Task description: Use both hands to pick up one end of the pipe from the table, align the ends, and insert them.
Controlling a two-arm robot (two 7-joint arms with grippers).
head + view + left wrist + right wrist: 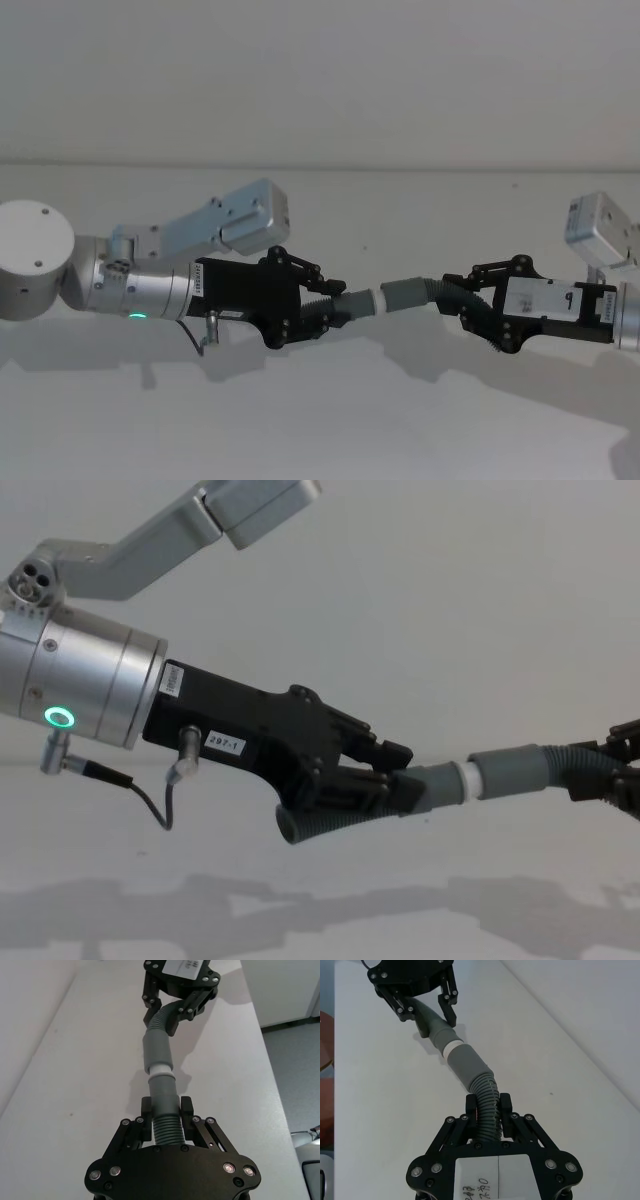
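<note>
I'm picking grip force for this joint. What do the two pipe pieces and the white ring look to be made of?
Both pipe pieces look like matte dark grey plastic: dull, with flexible-looking ribbed sections at the grippers. The white ring seems smooth plastic or rubber; its look leaves that open.

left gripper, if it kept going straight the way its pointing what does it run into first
Most likely the right gripper. The left gripper points along the pipe piece it clamps, whose white-ringed end sits at the socket collar of the other piece, held by the right gripper directly ahead. Pushing on would first press the ends together.
</note>
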